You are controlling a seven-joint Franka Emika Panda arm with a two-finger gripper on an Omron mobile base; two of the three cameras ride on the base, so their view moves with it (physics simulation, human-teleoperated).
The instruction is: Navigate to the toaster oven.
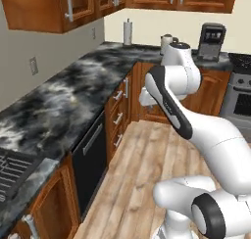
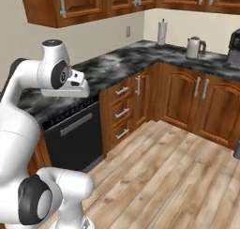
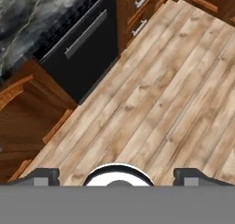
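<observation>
The two-finger gripper (image 3: 117, 176) is held wide apart and empty above the pale wood-plank floor (image 3: 174, 99). A black dishwasher front (image 3: 80, 48) is seen beyond, under the marbled dark countertop (image 1: 63, 93). The toaster oven's place cannot be told.

Kettle (image 2: 194, 48) on dark marble counter (image 2: 136, 57)

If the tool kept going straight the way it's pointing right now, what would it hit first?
Most likely the wooden floor. The hand view looks down along the open tool onto bare planks, with nothing between. The black dishwasher front stands off to one side of that line. Depth is hard to judge.
</observation>
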